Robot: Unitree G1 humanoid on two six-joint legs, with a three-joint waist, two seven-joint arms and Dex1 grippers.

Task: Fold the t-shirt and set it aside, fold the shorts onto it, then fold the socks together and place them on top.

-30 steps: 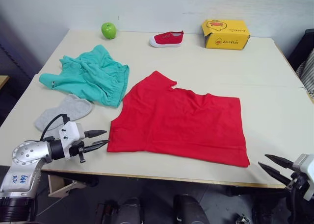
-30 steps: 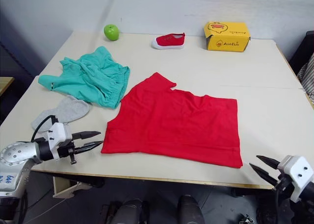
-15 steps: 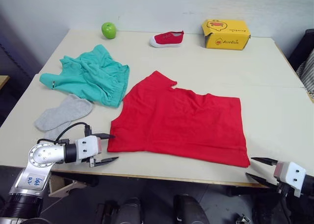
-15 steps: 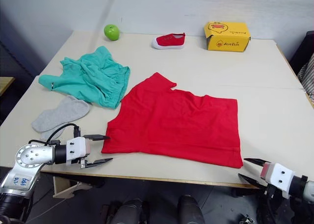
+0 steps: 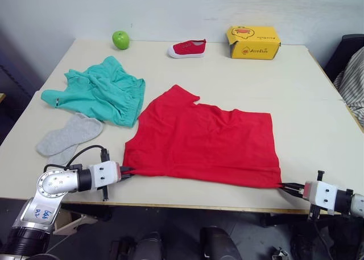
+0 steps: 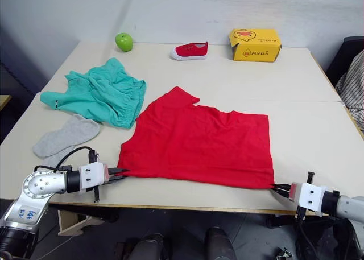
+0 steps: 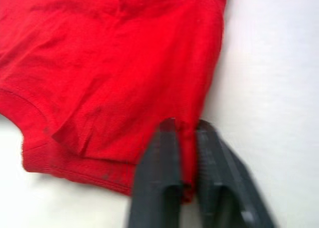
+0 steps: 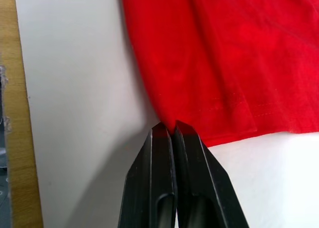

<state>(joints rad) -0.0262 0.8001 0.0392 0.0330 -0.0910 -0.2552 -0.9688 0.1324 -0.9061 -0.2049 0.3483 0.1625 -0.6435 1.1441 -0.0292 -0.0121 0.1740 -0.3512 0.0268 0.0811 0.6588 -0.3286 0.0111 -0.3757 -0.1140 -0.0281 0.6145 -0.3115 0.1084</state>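
In the eye views, the t-shirt [image 5: 206, 139] lies flat mid-table [image 5: 318, 100]; beyond it a yellow box [image 5: 253, 42] bears unreadable print. Left wrist: left gripper [image 7: 184, 130] pinches its corner. Right wrist: right gripper [image 8: 168, 129], fingers together, pinches its hem.

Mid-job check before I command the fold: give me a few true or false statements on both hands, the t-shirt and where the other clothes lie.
1. The left hand is shut on the t-shirt at its near corner. True.
2. The right hand is wide open above the cloth. False: its fingers are closed together at the t-shirt's other near corner.
3. The socks lie on top of the t-shirt. False: they lie on the table, apart from it.
4. The shorts lie unfolded beside the t-shirt. True.
5. The t-shirt is already folded small. False: it lies spread out.
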